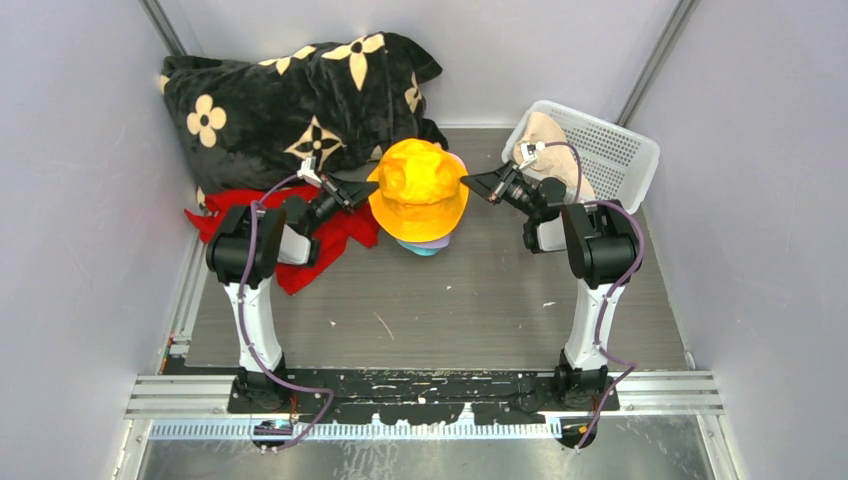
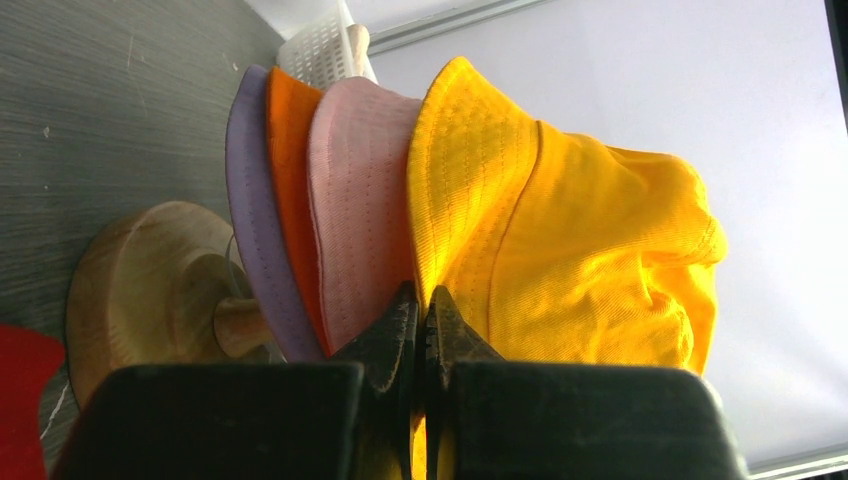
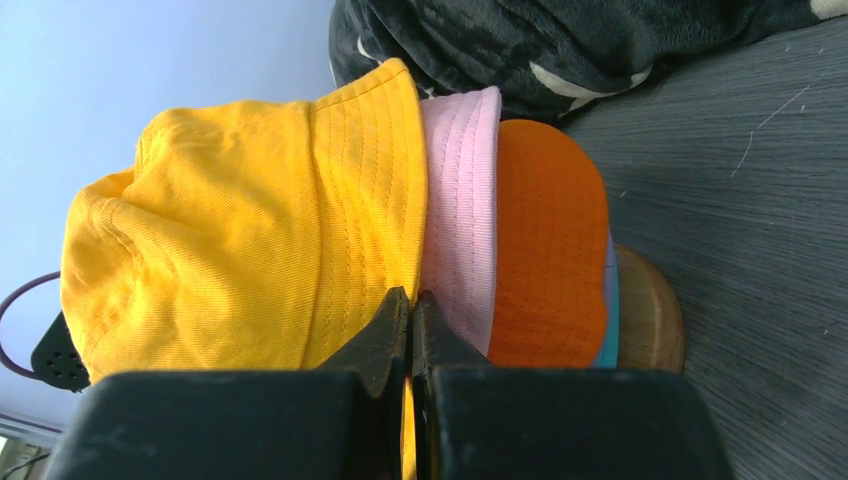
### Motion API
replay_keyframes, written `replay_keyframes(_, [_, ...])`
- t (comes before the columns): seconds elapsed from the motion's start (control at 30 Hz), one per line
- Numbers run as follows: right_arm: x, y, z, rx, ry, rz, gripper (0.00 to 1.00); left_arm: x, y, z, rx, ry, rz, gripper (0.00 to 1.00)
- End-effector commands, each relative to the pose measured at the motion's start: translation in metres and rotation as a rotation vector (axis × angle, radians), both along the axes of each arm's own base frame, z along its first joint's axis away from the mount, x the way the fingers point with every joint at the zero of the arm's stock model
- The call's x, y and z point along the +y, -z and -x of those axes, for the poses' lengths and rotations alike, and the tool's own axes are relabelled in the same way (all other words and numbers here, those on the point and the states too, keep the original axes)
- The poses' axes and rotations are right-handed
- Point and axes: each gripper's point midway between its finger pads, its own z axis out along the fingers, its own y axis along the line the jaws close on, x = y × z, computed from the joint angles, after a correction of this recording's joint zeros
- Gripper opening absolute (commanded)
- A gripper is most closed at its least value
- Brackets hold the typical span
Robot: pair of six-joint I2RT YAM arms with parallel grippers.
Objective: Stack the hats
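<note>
Two grips on one brim, left fingers [image 2: 390,340] and right fingers [image 3: 380,335] clenched on the yellow hat [image 1: 418,185] from opposite sides, topmost over pink hat [image 2: 360,200], orange hat [image 3: 550,250], lavender hat [image 2: 250,200], mid worktop [image 1: 450,300].

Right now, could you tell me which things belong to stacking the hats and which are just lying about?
Job: yellow fabric bucket hat, pinched by left gripper and right gripper; pink hat, orange hat, lavender hat, teal hat beneath; round wooden stand underneath; beige hat in white plastic basket.
Lying about: flat red cloth; black plush flowered blanket.
</note>
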Motion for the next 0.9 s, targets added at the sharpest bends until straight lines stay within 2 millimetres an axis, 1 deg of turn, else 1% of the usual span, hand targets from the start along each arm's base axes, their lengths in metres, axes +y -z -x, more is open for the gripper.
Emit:
replay_keyframes(0.0, [-0.014,0.036,-0.009,0.083,0.050,0.045,0.01,0.013,0.045,0.001,0.105,-0.045,-0.068,0.00])
replay_keyframes(0.13, [-0.014,0.039,-0.010,0.088,0.049,0.044,0.01,0.013,0.045,0.000,0.102,-0.043,-0.069,0.00])
replay_keyframes(0.3, [-0.015,0.039,-0.011,0.088,0.048,0.041,0.01,0.016,0.065,0.005,0.150,-0.051,-0.080,0.00])
replay_keyframes(0.47, [-0.015,0.039,-0.011,0.089,0.046,0.039,0.01,0.019,0.071,0.008,0.160,-0.062,-0.092,0.00])
replay_keyframes(0.73, [-0.016,0.041,-0.011,0.095,0.048,0.040,0.01,0.025,0.091,0.014,0.210,-0.080,-0.107,0.00])
replay_keyframes(0.87, [-0.016,0.043,-0.012,0.099,0.049,0.040,0.01,0.025,0.091,0.013,0.211,-0.081,-0.104,0.00])
